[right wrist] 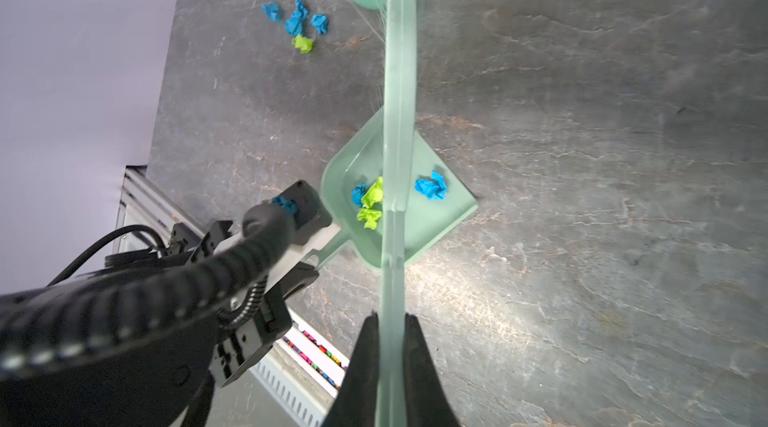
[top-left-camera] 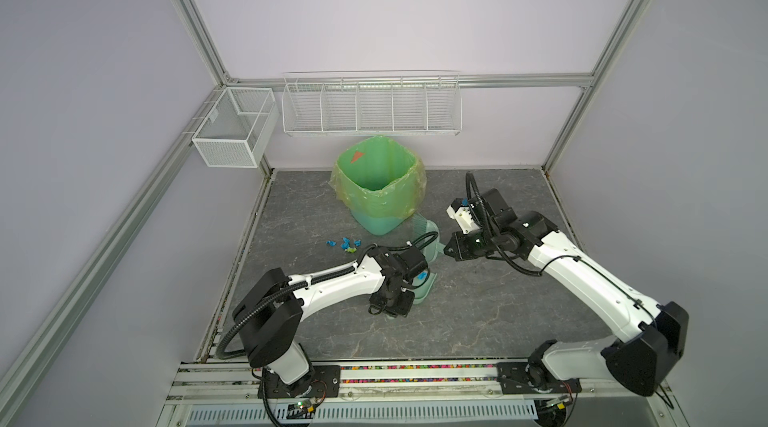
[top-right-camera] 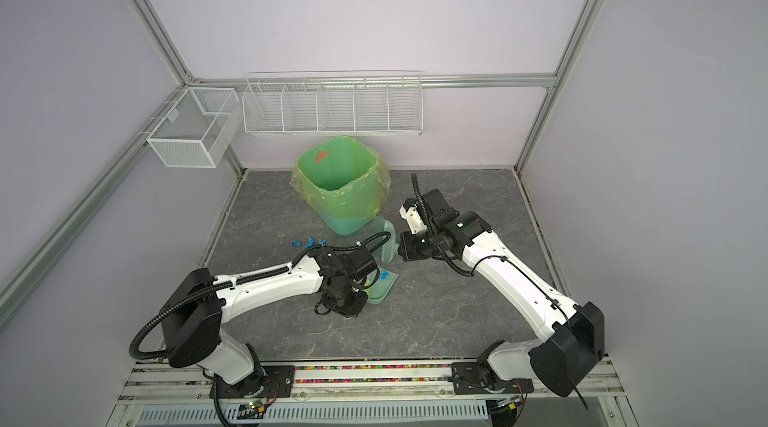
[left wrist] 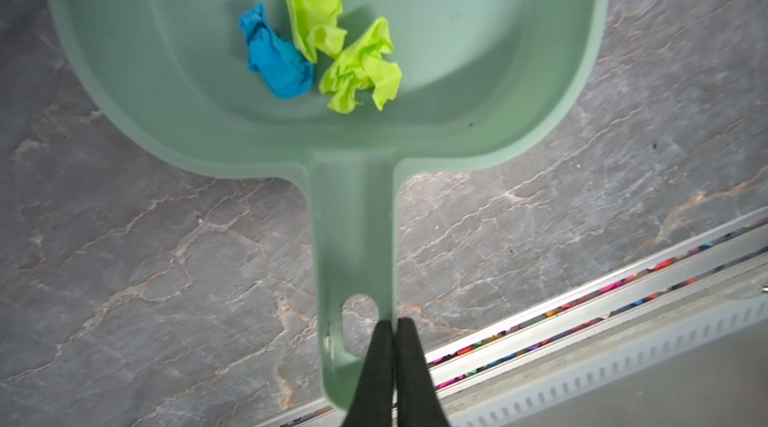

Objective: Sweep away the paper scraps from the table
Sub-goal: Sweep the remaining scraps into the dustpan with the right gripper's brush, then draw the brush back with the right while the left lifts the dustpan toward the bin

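Out on the table (top-left-camera: 457, 321), near the foot of the green bin (top-left-camera: 374, 200), a little bunch of paper scraps (top-left-camera: 344, 244) (three blue, one lime) sits loose, and a few more wads (left wrist: 274, 59) are lying in the mint dustpan (left wrist: 478, 72). Left gripper (left wrist: 393, 323) has its fingers (left wrist: 380, 362) pinched tight on the end of the dustpan handle. Right gripper (right wrist: 392, 317) has its fingers clamped on the see-through brush (right wrist: 399, 113), bristle end up by the bin.
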You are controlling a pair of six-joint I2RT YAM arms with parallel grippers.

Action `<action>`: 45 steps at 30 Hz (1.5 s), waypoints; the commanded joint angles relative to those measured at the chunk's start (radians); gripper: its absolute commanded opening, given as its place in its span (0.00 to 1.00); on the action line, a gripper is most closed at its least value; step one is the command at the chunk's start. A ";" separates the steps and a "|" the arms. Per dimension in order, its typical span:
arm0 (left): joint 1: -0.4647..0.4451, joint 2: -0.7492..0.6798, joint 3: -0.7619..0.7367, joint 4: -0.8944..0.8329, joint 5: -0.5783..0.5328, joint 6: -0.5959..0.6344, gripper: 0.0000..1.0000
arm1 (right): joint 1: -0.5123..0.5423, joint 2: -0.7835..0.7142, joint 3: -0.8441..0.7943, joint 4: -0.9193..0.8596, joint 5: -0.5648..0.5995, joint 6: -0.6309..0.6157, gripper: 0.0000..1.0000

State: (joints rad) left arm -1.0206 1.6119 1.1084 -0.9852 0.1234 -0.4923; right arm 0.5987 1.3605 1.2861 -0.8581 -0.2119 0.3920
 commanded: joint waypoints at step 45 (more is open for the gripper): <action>0.004 0.018 0.131 -0.043 -0.116 0.045 0.00 | 0.019 -0.158 -0.067 -0.133 0.307 0.111 0.07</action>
State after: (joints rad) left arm -1.0206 1.6531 1.1988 -1.0058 0.0483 -0.4686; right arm 0.6441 1.2457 1.2060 -0.9718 0.0677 0.5014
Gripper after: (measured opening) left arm 0.048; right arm 0.111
